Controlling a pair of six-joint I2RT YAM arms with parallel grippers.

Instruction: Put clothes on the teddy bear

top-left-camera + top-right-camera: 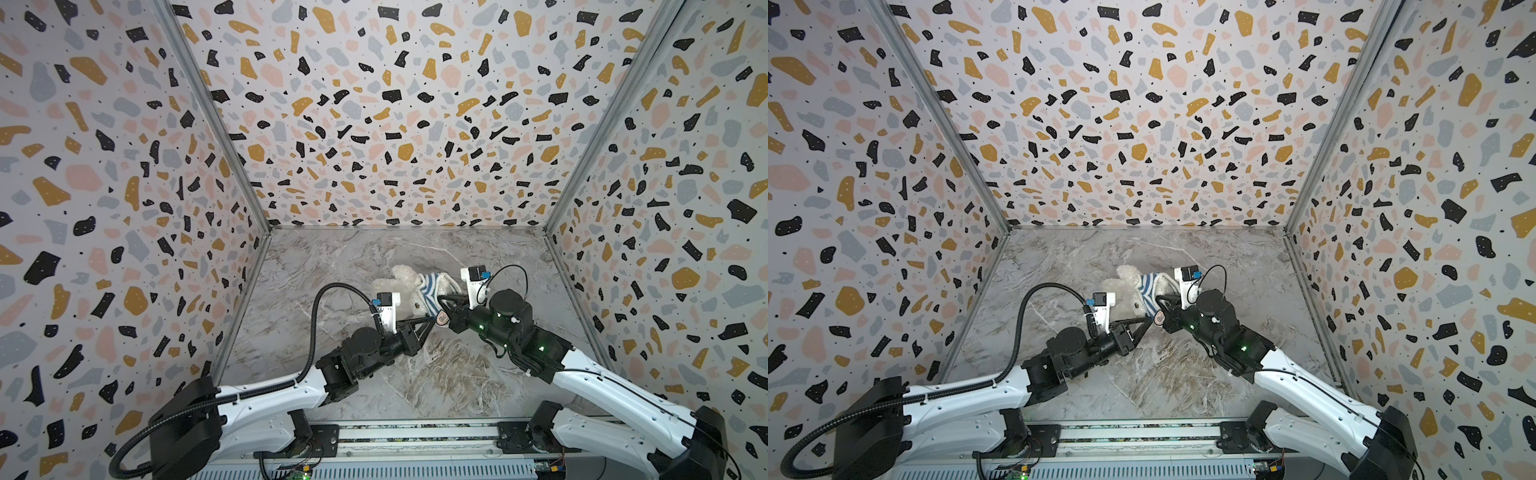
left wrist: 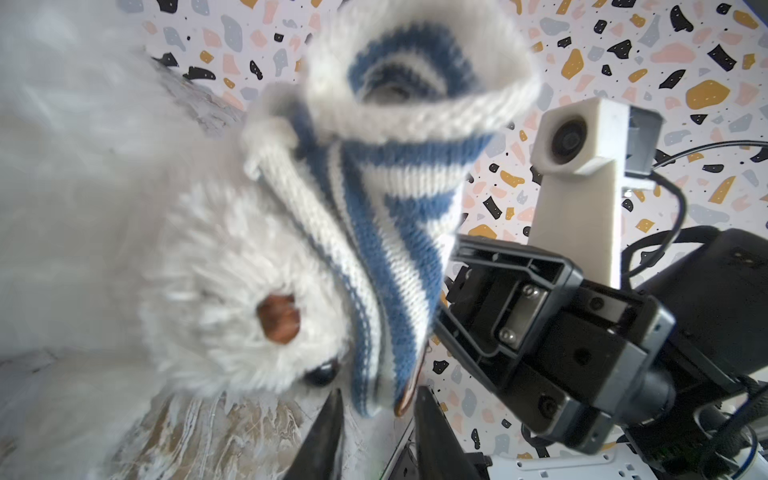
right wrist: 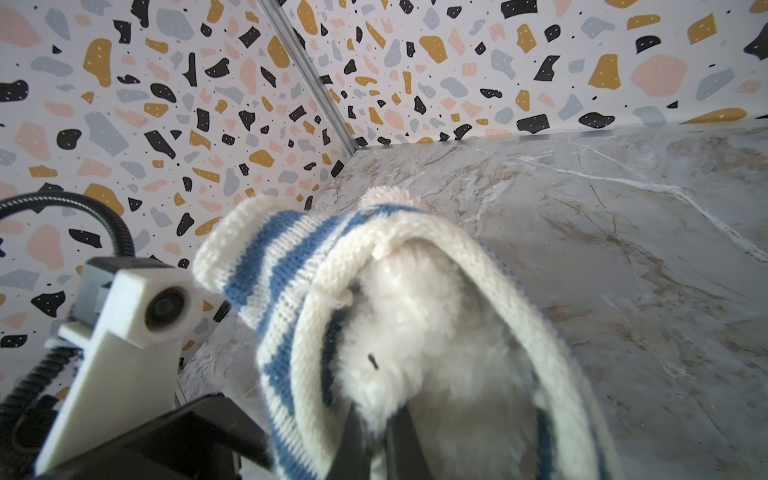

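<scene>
In both top views you see the teddy bear (image 1: pixel 395 282) held up in the air about midway across, above the marble tabletop (image 1: pixel 374 374), between the two arms. Its body is toward the far left and its head toward the near right. From up there it is only a small cream lump with the striped shirt (image 1: pixel 432 291) bunched over the right side of its head. The left gripper (image 1: pixel 431 320) and right gripper (image 1: pixel 441 300) meet at the shirt's near edge, by the badge (image 1: pixel 441 319).

The left wrist view gives you what the top views cannot: the bear's face close up, with long fluffy cream fur, a brown nose (image 2: pixel 280 318) and a dark glossy eye (image 2: pixel 320 374). The blue-and-white knit is drawn down to just beside that eye. The left jaws stand a little apart with the shirt's hem and the badge's edge between them; you cannot tell whether they pinch it.

Only the right wrist view looks into the shirt's opening, where the cream knitted rim rings the bear's fur. The right jaws are together at that opening. Whether fur or knit sits between them, you cannot tell.
</scene>
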